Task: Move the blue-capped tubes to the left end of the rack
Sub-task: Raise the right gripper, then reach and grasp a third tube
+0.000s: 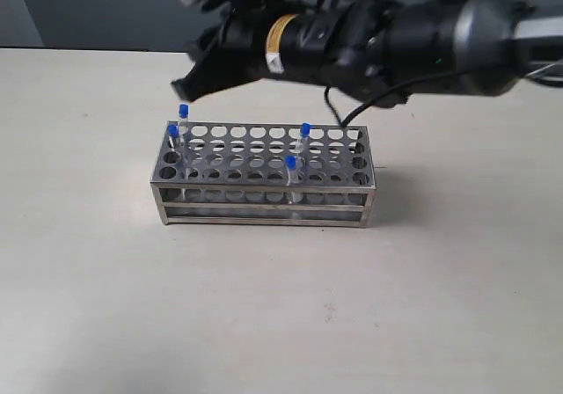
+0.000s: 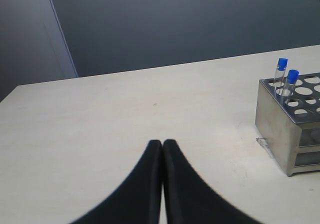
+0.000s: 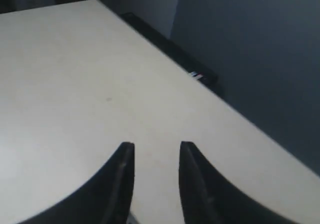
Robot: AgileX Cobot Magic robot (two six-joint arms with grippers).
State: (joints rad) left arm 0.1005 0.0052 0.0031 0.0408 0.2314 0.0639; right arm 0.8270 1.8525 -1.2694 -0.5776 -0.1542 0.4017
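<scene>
The steel rack (image 1: 264,189) stands mid-table. Two blue-capped tubes (image 1: 183,113) (image 1: 173,133) sit in holes at its left end. Another tube (image 1: 305,131) is in the back row right of centre, and a fourth (image 1: 291,163) stands nearer the front. My right arm reaches across from the right, above and behind the rack. Its gripper (image 1: 183,84) hangs above the rack's back left corner and is open (image 3: 157,146) with nothing between its fingers. My left gripper (image 2: 162,143) is shut and empty over bare table. The rack's end (image 2: 280,119) and two tubes (image 2: 281,66) (image 2: 292,78) lie off to one side.
A black cable (image 1: 339,113) loops down from the right arm close to the rack's back edge. A grey wall (image 1: 88,7) runs behind the table's far edge. A dark strip with a small label (image 3: 200,77) lies along the table edge.
</scene>
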